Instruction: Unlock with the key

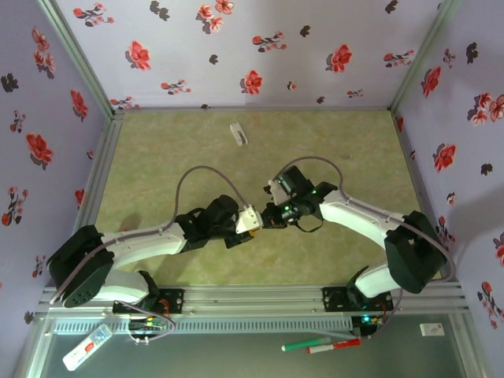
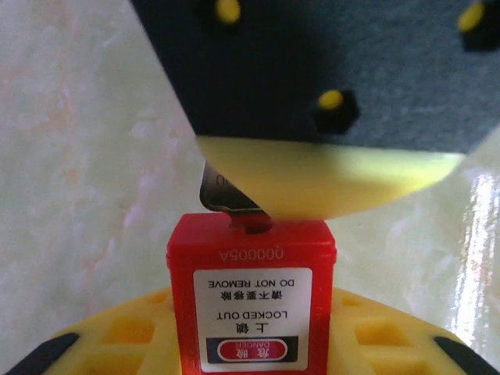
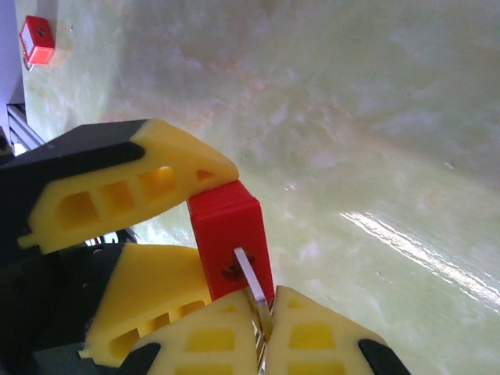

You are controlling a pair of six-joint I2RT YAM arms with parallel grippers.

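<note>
Padlock (image 3: 229,226): red, label reads "LOCKED OUT", held off the surface (image 1: 331,157) near its middle, where the two arms meet. Left pincer (image 3: 212,228) is part-open, its fingers clamped on opposite sides of the lock body. Key (image 3: 247,275) has its blade in the keyhole on the lock's end face; how deep it sits is unclear. Right pincer (image 3: 263,332) is closed almost flat, pinching the key's head. Shackle is hidden, so locked or unlocked cannot be told. Step in hand, as I judge it: key inserted, turn pending. Next move calls for rolling the right wrist about the key's axis while the left braces the body against twisting. Risk: key slipping between the fingers or binding if tilted.
</note>
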